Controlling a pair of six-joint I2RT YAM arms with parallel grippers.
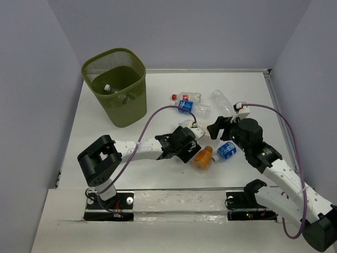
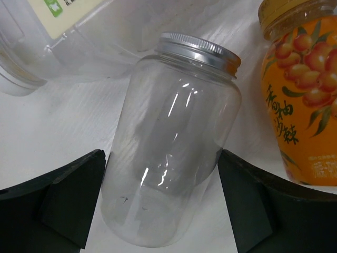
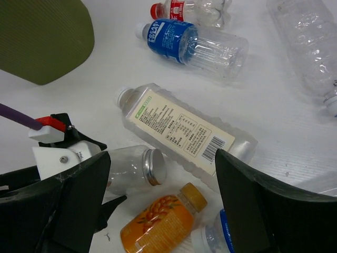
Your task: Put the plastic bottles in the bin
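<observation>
The olive mesh bin (image 1: 117, 87) stands at the back left with one bottle (image 1: 110, 88) inside. My left gripper (image 2: 163, 205) is open, its jaws on either side of a clear bottle with a silver cap (image 2: 174, 153) that lies on the table. An orange bottle (image 2: 303, 100) lies just right of it and a white-labelled bottle (image 2: 63, 31) beyond it. My right gripper (image 3: 163, 205) is open and empty, held above the orange bottle (image 3: 158, 221) and the white-labelled bottle (image 3: 184, 132).
Behind lie a blue-labelled bottle (image 1: 192, 107), a red-capped bottle (image 1: 187, 97) and a clear bottle (image 1: 222, 101). Another blue-labelled bottle (image 1: 226, 150) lies by the orange one. The two grippers are close together at mid-table. Walls close in on the left, back and right.
</observation>
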